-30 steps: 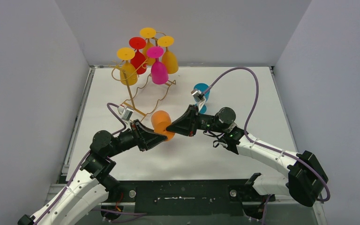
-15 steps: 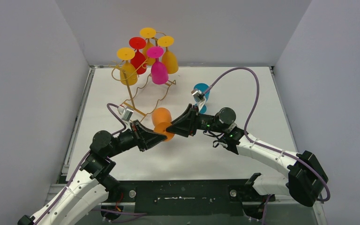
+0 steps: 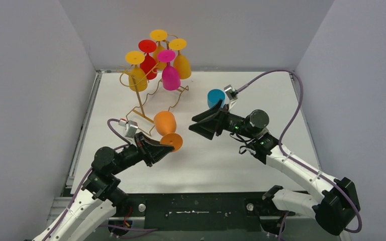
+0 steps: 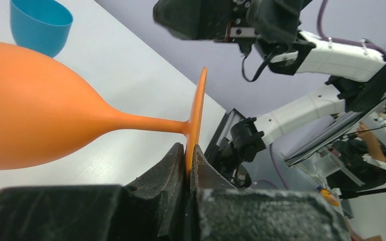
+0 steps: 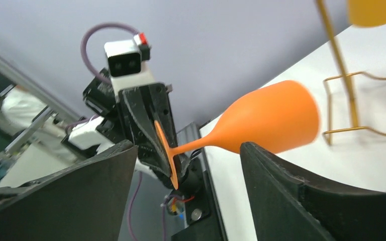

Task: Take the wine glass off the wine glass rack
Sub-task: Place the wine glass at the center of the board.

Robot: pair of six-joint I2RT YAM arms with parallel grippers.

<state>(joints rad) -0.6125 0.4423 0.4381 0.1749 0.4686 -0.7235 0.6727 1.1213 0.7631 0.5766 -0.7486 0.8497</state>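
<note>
The orange wine glass hangs in the air off the gold wire wine glass rack, lying nearly level with its bowl toward the rack. My left gripper is shut on the rim of its round foot; in the left wrist view the disc is pinched edge-on in my left gripper. My right gripper is open, apart from the glass on its right. In the right wrist view the orange wine glass lies beyond my right gripper, untouched by the wide-set fingers.
Several plastic glasses, yellow, red and pink, hang upside down on the rack at the back left. A blue glass stands on the white table just behind the right gripper. Grey walls close in on three sides.
The right gripper let go of the orange glass, opened wide and drew back to the right. The left gripper closed on the foot and now carries the glass alone, bowl swung toward the rack.
</note>
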